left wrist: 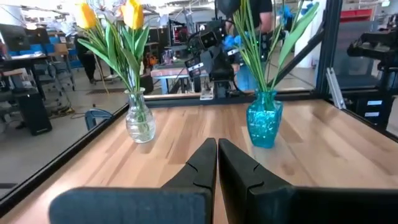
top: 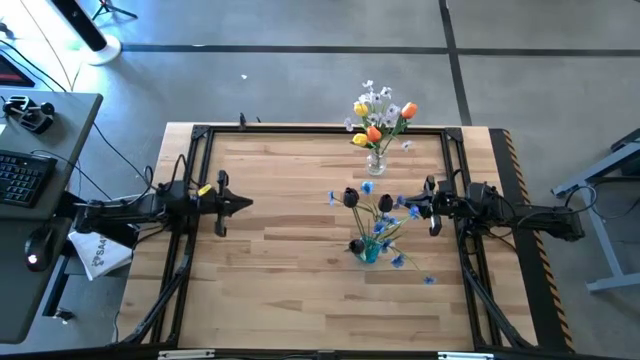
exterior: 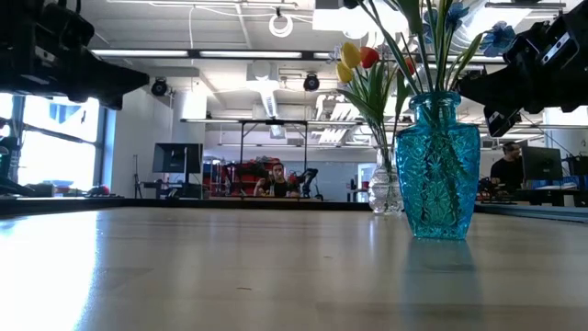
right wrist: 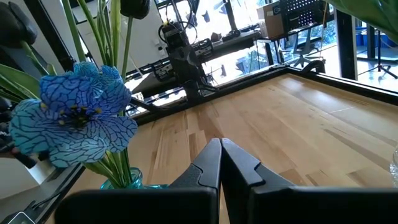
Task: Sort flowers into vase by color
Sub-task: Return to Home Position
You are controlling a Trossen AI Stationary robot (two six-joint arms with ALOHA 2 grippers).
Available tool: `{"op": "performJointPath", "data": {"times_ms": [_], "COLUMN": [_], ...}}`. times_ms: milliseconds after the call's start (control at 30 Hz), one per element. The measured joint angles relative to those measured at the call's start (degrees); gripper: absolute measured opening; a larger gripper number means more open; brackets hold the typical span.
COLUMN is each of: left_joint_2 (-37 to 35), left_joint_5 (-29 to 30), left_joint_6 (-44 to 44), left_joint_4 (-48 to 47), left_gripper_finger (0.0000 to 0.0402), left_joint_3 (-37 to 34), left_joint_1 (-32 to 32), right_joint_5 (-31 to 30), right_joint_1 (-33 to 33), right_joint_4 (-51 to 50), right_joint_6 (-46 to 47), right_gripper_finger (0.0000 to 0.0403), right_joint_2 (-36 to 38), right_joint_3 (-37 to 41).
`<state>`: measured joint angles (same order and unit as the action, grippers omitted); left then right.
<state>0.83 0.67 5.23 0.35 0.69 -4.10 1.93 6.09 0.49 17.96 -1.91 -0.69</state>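
- high view: a light wooden slatted table (top: 300, 290) carries two vases, and one dark arm reaches in from each side.
- a clear glass vase (top: 376, 162) stands near the table edge at the top of this view, right of the middle. it holds yellow tulips (top: 361, 108), red-orange tulips (top: 374, 133) and a white-lilac spray (top: 377, 96).
- a turquoise cut-glass vase (top: 369, 254) stands nearer the middle of the table, well apart from the clear one. it holds dark purple tulips (top: 350, 196) and blue small-blossom sprays (top: 381, 225), with some stems leaning out toward the right arm.
- the left gripper (top: 243, 203) hangs over the left part of the table, pointing toward the vases and well apart from both. in the left wrist view its two dark fingers (left wrist: 202, 163) are pressed together with nothing between them.
- the right gripper (top: 415, 207) is raised off the table just beside the blue and purple bunch. in the right wrist view its fingers (right wrist: 208, 165) lie closed against each other and empty, with a large blue blossom close to the camera.
- low view: both vases stand upright, the turquoise one nearer the camera. a seated person (exterior: 276, 184) shows in the room far behind.
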Motion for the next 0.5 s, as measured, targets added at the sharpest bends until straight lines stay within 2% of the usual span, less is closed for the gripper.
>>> {"op": "performJointPath", "data": {"times_ms": [233,500], "left_joint_2": [0.53,0.53], "left_joint_5": [0.01,0.01], "left_joint_6": [-3.50,-3.52], "left_joint_4": [0.20,0.10], "left_gripper_finger": [0.0005,0.0005], "left_joint_3": [0.00,0.00], "left_joint_1": [0.00,0.00], "right_joint_5": [0.00,0.00], "right_joint_1": [0.00,0.00], "right_joint_4": [0.00,0.00], "right_joint_6": [0.00,0.00], "right_gripper_finger": [0.0000,0.0000], "right_joint_2": [0.00,0.00], "right_joint_3": [0.00,0.00]}}
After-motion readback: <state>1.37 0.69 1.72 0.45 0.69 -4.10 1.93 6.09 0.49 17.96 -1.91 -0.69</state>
